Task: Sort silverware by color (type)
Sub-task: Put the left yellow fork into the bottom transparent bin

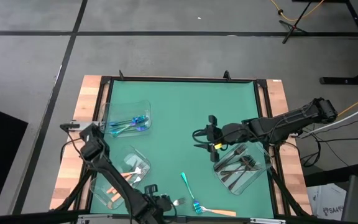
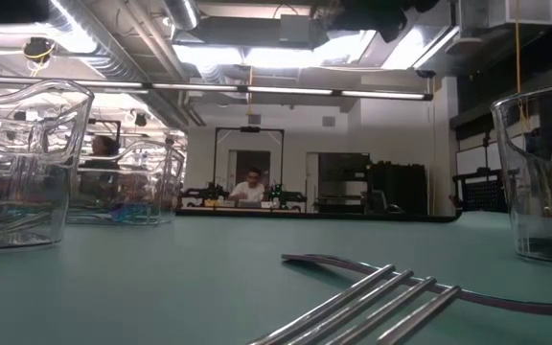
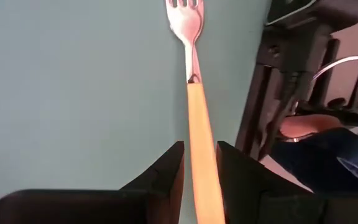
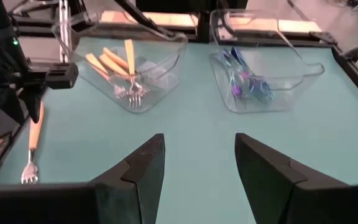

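My left gripper [image 1: 165, 203] is at the table's near edge, part open above an orange-handled fork [image 4: 34, 137] that lies flat on the green mat. My right gripper [image 4: 197, 163] hovers open over the mat's middle [image 1: 205, 140], holding nothing. Near the front edge, a blue-teal fork [image 1: 191, 191] and another orange fork [image 1: 219, 211] lie flat on the mat. Three clear trays hold forks: blue ones [image 1: 129, 123] at the far left, orange ones [image 1: 124, 179] at the near left, dark ones [image 1: 240, 167] on the right. My left gripper has its two open fingers above the fork's orange handle [image 3: 199, 155], well back from the tines. The fingers come steeply from above and the handle lies beneath them. The fork lies flat on the mat.
In the low view, silver fork tines [image 2: 381, 299] lie close in front of the camera, with clear tray walls at the left [image 2: 22, 163] and right [image 2: 544, 182]. The mat between the trays has a blue-teal fork on it. People sit in the room beyond the table.
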You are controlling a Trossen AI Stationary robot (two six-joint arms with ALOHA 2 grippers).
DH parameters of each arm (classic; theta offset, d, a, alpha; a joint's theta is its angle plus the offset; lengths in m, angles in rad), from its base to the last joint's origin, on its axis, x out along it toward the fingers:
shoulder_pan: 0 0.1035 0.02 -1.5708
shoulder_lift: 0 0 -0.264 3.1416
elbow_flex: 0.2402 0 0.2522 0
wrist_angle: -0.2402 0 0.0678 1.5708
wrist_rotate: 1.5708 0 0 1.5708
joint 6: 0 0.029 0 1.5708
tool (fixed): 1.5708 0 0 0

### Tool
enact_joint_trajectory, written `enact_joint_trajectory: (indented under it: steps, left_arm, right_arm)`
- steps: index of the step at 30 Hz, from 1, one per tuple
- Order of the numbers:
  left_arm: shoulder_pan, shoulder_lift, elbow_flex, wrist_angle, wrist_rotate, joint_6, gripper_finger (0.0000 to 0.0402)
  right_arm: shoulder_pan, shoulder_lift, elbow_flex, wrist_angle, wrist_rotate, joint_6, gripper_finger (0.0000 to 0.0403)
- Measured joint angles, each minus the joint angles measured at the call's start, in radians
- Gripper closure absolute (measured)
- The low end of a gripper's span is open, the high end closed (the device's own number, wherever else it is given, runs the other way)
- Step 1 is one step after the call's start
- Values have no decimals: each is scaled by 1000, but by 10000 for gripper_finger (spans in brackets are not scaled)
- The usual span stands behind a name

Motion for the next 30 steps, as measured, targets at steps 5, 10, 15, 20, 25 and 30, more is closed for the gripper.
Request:
enact_joint_trajectory:
  steps: [5,10,15,20,25,30]
  left_arm:
    - [5,23,0,36,-6,0,315]
    - [8,42,0,54,-10,3,315]
    - [9,61,-1,79,-17,3,315]
    - [9,62,-1,69,-26,11,315]
    - [9,62,-1,69,-27,11,315]
    - [9,62,-1,69,-27,16,314]
  right_arm:
    - [0,0,0,-12,0,0,217]
    - [0,0,0,-13,0,0,217]
    - [0,0,0,-19,0,0,217]
    - [0,0,0,-30,0,0,217]
    - [0,0,0,-30,0,0,217]
    - [0,0,0,-30,0,0,217]
